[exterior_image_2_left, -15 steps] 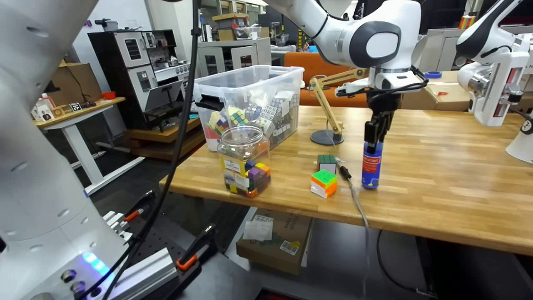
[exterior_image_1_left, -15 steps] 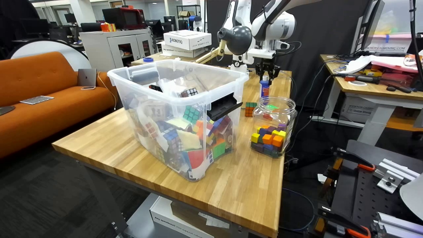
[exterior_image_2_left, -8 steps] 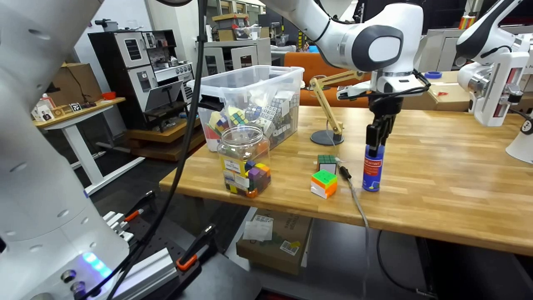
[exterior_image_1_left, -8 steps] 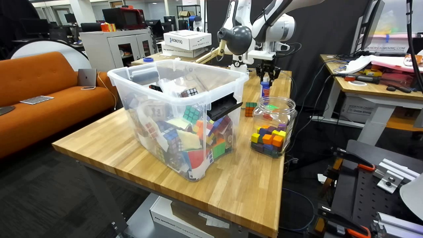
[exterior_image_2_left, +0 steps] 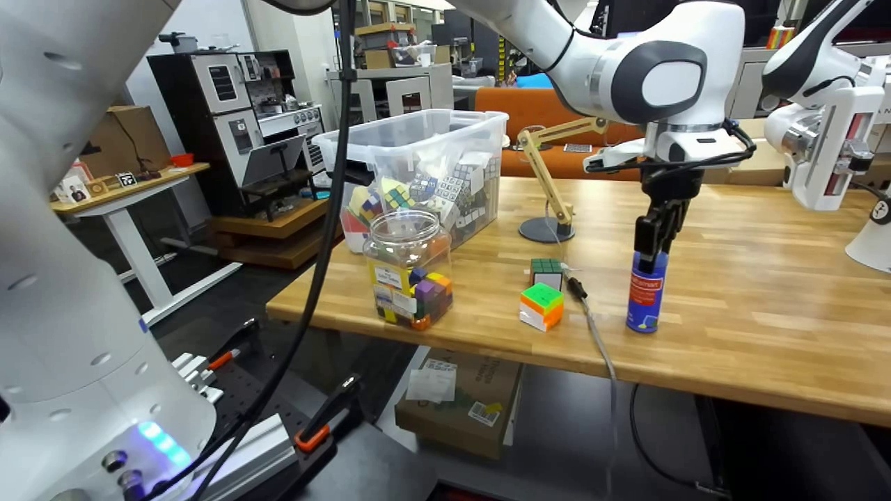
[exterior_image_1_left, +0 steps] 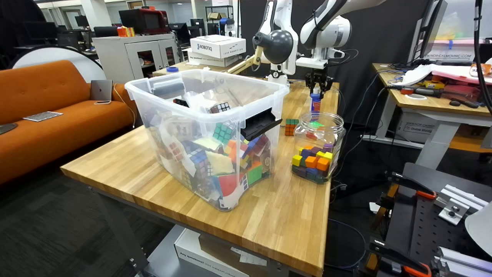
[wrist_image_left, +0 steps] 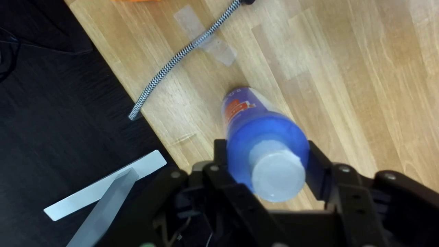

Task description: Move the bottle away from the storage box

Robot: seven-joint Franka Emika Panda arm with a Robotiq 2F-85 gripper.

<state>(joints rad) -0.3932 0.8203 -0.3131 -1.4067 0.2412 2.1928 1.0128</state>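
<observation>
The bottle is slim and blue with a red label and a pale cap. It shows in both exterior views (exterior_image_1_left: 315, 104) (exterior_image_2_left: 645, 293) and in the wrist view (wrist_image_left: 267, 128). My gripper (exterior_image_2_left: 651, 252) is shut on its upper part, with a black finger on each side of the blue shoulder in the wrist view (wrist_image_left: 267, 159). The bottle is near upright, slightly tilted; I cannot tell if its base touches the table. The storage box (exterior_image_1_left: 207, 115) is a large clear bin full of cubes, well apart from the bottle, also in an exterior view (exterior_image_2_left: 418, 149).
A clear jar of coloured blocks (exterior_image_2_left: 407, 275) stands between box and bottle. Two puzzle cubes (exterior_image_2_left: 546, 273) (exterior_image_2_left: 541, 307) and a braided cable (wrist_image_left: 185, 51) lie near the bottle. A lamp base (exterior_image_2_left: 546, 229) stands behind. The table's edge (wrist_image_left: 151, 127) is close by.
My gripper and the bottle have moved together, rightward and toward the table's near edge in an exterior view, farther from the box. Box, jar and cubes have not moved.
</observation>
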